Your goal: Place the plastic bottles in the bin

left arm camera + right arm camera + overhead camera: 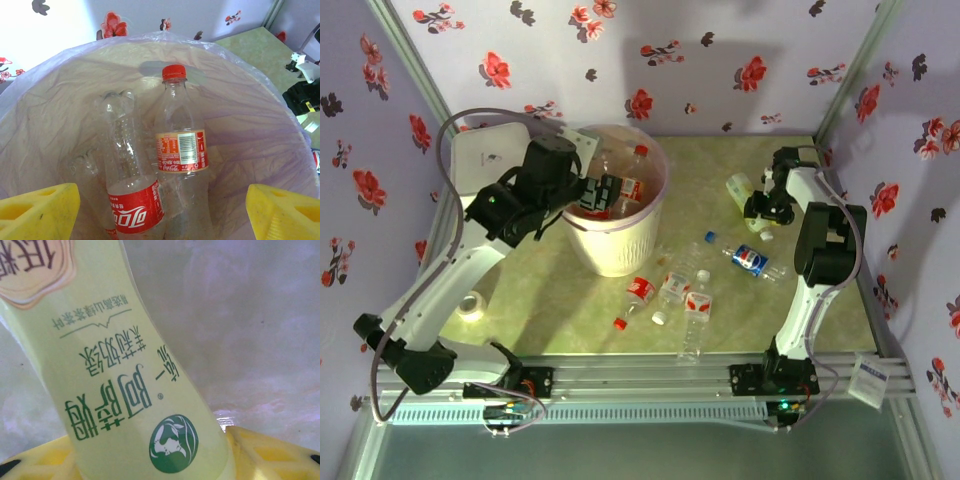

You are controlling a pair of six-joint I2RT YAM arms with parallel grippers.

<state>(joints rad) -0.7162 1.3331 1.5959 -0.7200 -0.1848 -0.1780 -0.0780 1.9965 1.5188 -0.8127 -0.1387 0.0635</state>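
The left gripper [161, 215] is spread wide just above the bin [620, 250], which stands by the far edge of the table [550, 300], left of centre, with bottles [180, 150] lying inside. That arm is arched up from the near-left corner. A green bottle [125, 390] is seen close against the yellow fingers [270, 452] of the right gripper [758, 208] near the far-right corner, though a firm grip cannot be told, and that arm is folded along the right edge, wrist turned down.
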